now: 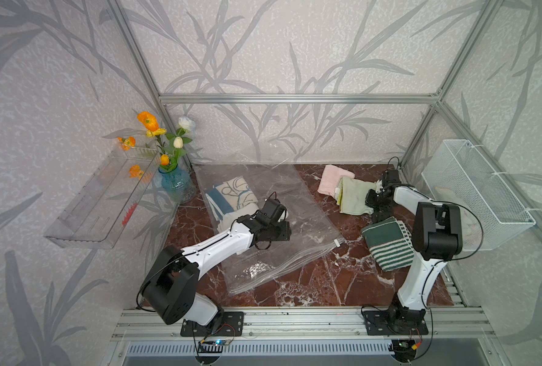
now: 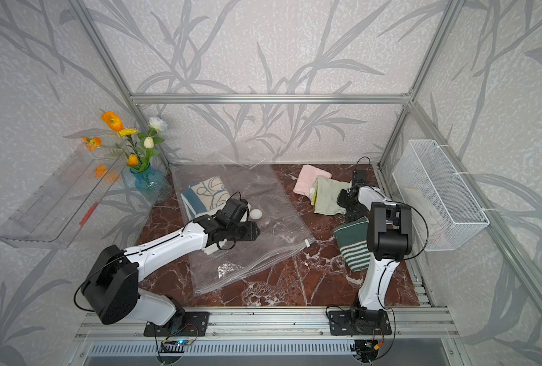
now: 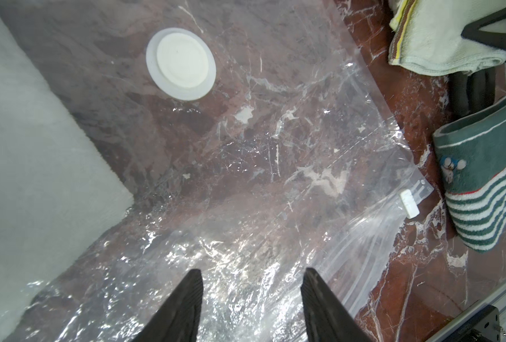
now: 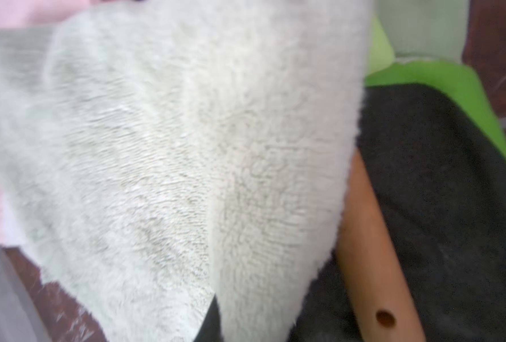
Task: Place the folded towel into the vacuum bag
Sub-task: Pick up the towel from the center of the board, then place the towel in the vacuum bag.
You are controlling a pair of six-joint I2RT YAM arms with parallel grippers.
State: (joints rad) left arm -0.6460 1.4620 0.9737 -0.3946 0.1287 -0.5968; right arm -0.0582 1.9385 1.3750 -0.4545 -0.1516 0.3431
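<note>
The vacuum bag (image 1: 298, 206) lies flat on the marble table, clear and crinkly, with its white valve (image 3: 180, 63) on its face and its zip strip (image 1: 295, 258) toward the front. Folded towels (image 1: 231, 196) show through the bag at its far end. My left gripper (image 3: 251, 275) hovers open just above the bag's plastic, holding nothing. To the right of the bag, my right gripper (image 1: 371, 199) is shut on a fold of the pale green folded towel (image 1: 353, 195). In the right wrist view that towel (image 4: 172, 148) fills most of the picture.
A pink towel (image 1: 331, 179) lies under the green one's far edge. A dark green striped towel (image 1: 387, 245) sits beside the right arm. A white wire basket (image 1: 475, 193) hangs on the right wall. A blue flower vase (image 1: 176, 183) and a clear shelf (image 1: 105, 202) stand at the left.
</note>
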